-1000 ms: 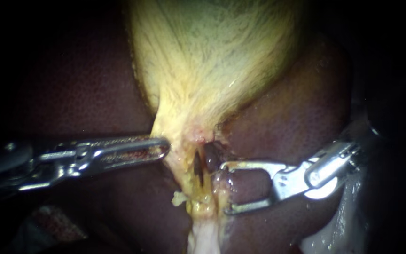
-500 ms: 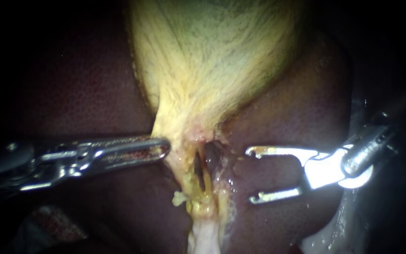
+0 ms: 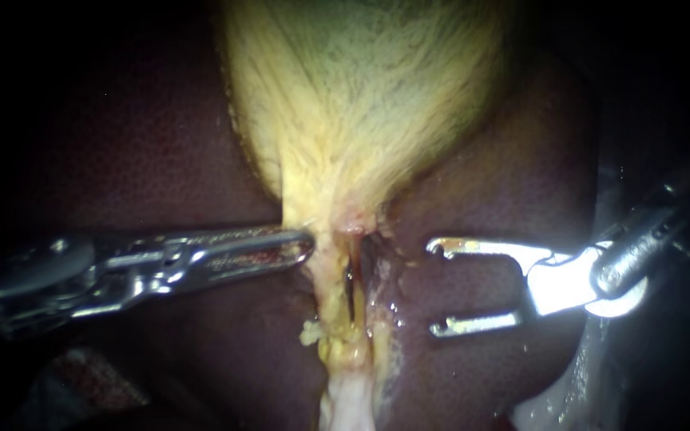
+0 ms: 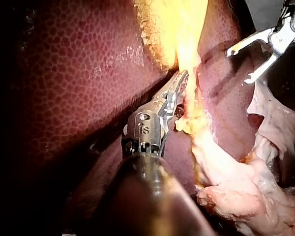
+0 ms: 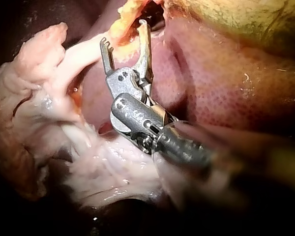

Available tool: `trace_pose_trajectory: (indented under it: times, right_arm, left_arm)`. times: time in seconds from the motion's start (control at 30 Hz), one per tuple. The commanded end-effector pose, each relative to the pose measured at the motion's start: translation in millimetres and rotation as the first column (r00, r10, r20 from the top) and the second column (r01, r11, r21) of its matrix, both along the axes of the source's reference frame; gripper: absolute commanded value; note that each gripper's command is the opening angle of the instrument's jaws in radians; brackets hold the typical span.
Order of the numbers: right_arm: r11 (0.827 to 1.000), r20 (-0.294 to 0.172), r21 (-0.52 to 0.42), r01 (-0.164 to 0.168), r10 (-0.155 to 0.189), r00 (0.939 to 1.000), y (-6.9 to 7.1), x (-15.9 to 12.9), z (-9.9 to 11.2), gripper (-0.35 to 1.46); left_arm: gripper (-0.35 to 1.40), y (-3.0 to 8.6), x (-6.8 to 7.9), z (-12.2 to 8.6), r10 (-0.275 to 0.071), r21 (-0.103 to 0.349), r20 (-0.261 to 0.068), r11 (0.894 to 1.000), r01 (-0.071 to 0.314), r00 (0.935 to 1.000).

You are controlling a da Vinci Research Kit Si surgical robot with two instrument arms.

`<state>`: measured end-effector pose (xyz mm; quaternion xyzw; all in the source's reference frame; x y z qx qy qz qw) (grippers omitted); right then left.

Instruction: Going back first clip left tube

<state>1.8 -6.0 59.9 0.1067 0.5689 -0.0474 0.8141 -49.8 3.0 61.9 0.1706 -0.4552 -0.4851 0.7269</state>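
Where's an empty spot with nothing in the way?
Bare liver lies above the left instrument, beside the gallbladder. More lies above the right instrument, whose open jaws hold nothing. It's crowded in the middle, where the left jaws grip the gallbladder's neck by the tubes.

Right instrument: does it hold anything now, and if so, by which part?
Nothing is held. The right instrument has its jaws open, with an empty gap between them, in front of the liver.
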Motion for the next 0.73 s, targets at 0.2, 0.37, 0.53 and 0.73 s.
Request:
trace_pose_trajectory:
  times: [0.2, 0.37, 0.53, 0.73]
  right_arm:
    - [1.000, 0.000, 0.000, 0.000, 0.000, 1.0000, 0.0, 0.0, 0.0, 0.60]
    - [1.000, 0.000, 0.000, 0.000, 0.000, 1.0000, 0.0, 0.0, 0.0, 0.60]
    - [1.000, 0.000, 0.000, -0.001, 0.001, 1.0000, 0.0, 0.0, 0.0, 0.60]
    - [1.000, 0.001, 0.000, -0.001, 0.001, 1.0000, 0.0, 0.0, 0.0, 0.60]
  left_arm:
    - [-0.05, -0.2, -0.9, 0.8, 0.005, -0.004, 0.006, 1.000, -0.005, 1.0000]
    - [-0.05, -0.7, -1.3, 1.1, 0.016, -0.001, 0.007, 1.000, -0.016, 0.9999]
    - [-0.05, -0.8, -1.4, 1.0, 0.015, 0.004, 0.010, 1.000, -0.015, 0.9998]
    - [-0.05, -0.8, -1.4, 1.1, 0.012, 0.008, 0.011, 1.000, -0.012, 0.9999]
